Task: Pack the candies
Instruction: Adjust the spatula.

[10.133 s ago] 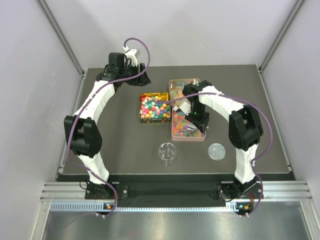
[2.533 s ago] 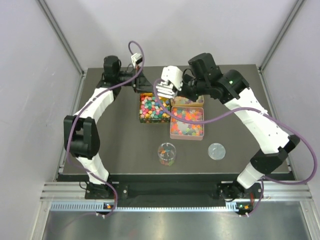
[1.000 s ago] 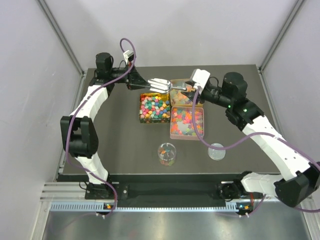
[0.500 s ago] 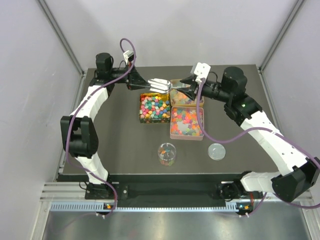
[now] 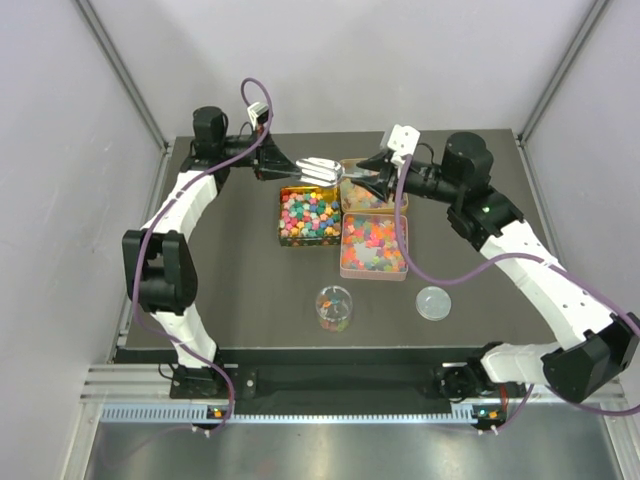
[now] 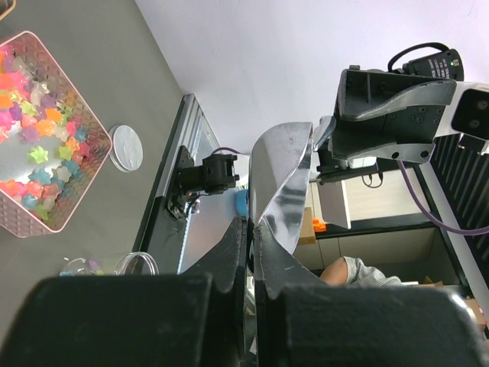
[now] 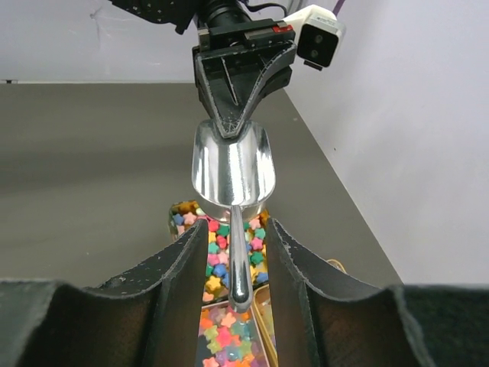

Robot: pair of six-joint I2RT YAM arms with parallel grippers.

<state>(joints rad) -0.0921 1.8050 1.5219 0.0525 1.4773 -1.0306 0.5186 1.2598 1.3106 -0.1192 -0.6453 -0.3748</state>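
Upper centre: left gripper [image 5: 292,165] clamped on the bowl of a shiny metal scoop [image 5: 322,169]. Right gripper [image 7: 238,237] had jaws apart, flanking the handle. Just below, multicoloured candies [image 5: 312,215] filled a gold square tin [image 5: 281,215] and a pink rectangular tin [image 5: 372,278] on the dark table [image 5: 230,290]. A few sat in a clear glass cup [image 5: 334,308].

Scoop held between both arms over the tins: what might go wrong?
1. The left end effector pinches the scoop only by its bowl rim; it may slip and fall into the candies.
2. The right end effector straddles the thin handle, seemingly unclamped; closing off-centre may twist the scoop.
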